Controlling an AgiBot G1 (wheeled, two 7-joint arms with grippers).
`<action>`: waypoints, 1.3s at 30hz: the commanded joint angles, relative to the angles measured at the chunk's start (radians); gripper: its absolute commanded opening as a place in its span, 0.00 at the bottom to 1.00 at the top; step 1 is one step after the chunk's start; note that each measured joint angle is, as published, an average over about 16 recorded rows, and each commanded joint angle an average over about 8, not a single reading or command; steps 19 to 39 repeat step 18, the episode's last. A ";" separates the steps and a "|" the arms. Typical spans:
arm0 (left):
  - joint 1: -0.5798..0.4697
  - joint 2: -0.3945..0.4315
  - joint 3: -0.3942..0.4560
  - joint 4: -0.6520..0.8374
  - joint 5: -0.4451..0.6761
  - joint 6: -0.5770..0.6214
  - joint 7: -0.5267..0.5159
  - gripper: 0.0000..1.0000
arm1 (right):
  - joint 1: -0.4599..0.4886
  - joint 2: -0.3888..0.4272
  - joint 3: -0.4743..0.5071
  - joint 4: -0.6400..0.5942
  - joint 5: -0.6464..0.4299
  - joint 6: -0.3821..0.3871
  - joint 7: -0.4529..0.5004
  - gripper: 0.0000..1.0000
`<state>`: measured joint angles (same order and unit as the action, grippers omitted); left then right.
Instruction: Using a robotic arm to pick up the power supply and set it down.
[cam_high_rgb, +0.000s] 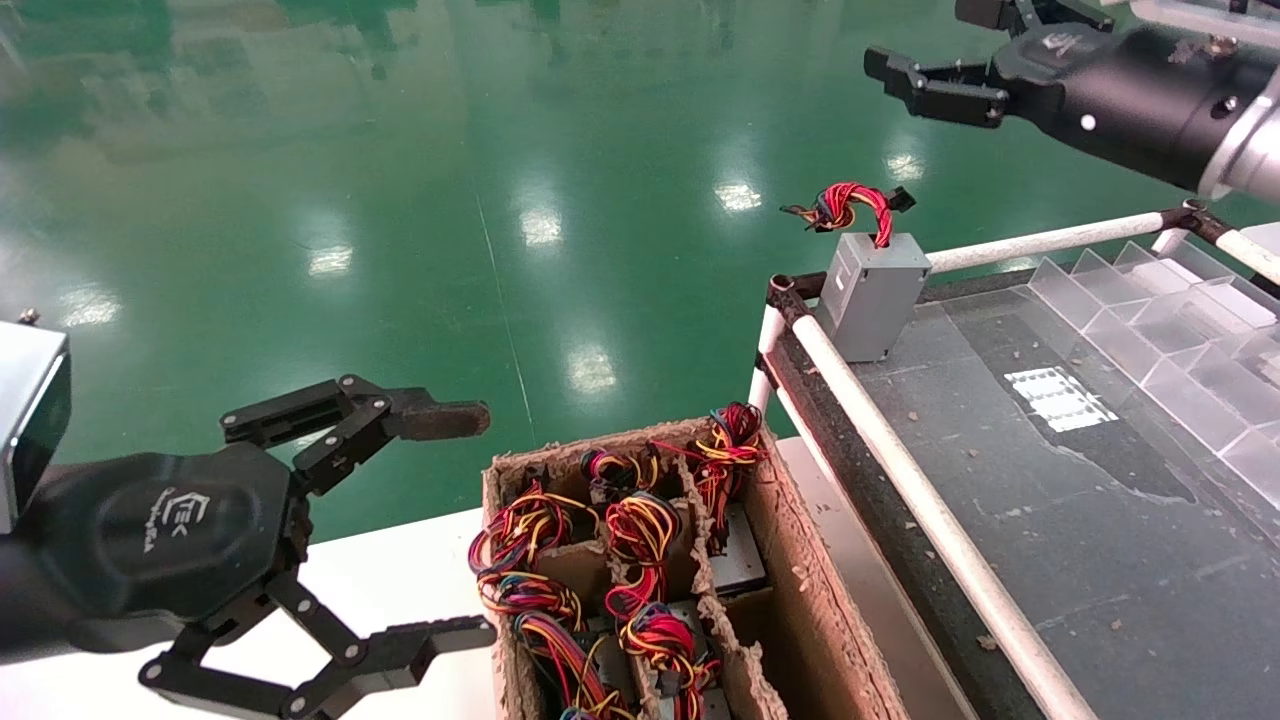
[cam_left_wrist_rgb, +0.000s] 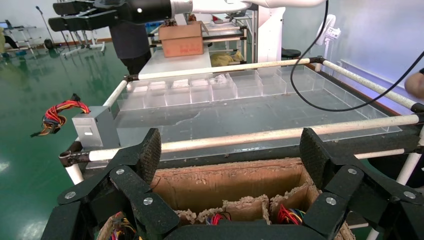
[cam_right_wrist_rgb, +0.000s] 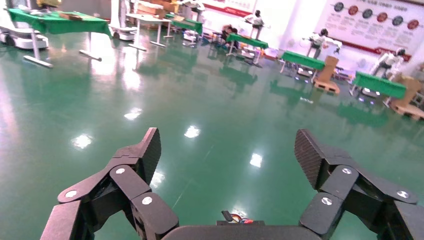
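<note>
The power supply (cam_high_rgb: 872, 295), a small grey metal box, stands upright on the far-left corner of the dark railed table (cam_high_rgb: 1080, 520). Its twisted red, yellow and black wires (cam_high_rgb: 845, 205) curl out of its top. My right gripper (cam_high_rgb: 918, 35) hangs open above and a little beyond it, holding nothing. In the right wrist view the right gripper (cam_right_wrist_rgb: 228, 150) frames green floor, and only the wire tips (cam_right_wrist_rgb: 237, 219) show. The left wrist view shows the power supply (cam_left_wrist_rgb: 95, 130) at that same corner. My left gripper (cam_high_rgb: 478, 525) is open and idle beside the cardboard box (cam_high_rgb: 800, 560).
The brown cardboard box (cam_left_wrist_rgb: 225, 182) with dividers holds several more wired units. White rails (cam_high_rgb: 900, 460) edge the table. Clear plastic dividers (cam_high_rgb: 1150, 320) line its right side. Beyond the table lies open green floor (cam_high_rgb: 500, 200).
</note>
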<state>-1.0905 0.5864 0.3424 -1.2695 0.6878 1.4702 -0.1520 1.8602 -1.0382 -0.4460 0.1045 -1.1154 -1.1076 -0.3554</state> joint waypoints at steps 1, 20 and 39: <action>0.000 0.000 0.000 0.000 0.000 0.000 0.000 1.00 | -0.029 0.016 0.006 0.044 0.014 -0.014 0.020 1.00; 0.000 0.000 0.000 0.000 0.000 0.000 0.000 1.00 | -0.259 0.141 0.055 0.389 0.127 -0.128 0.179 1.00; 0.000 0.000 0.000 0.000 0.000 0.000 0.000 1.00 | -0.259 0.141 0.055 0.389 0.127 -0.128 0.179 1.00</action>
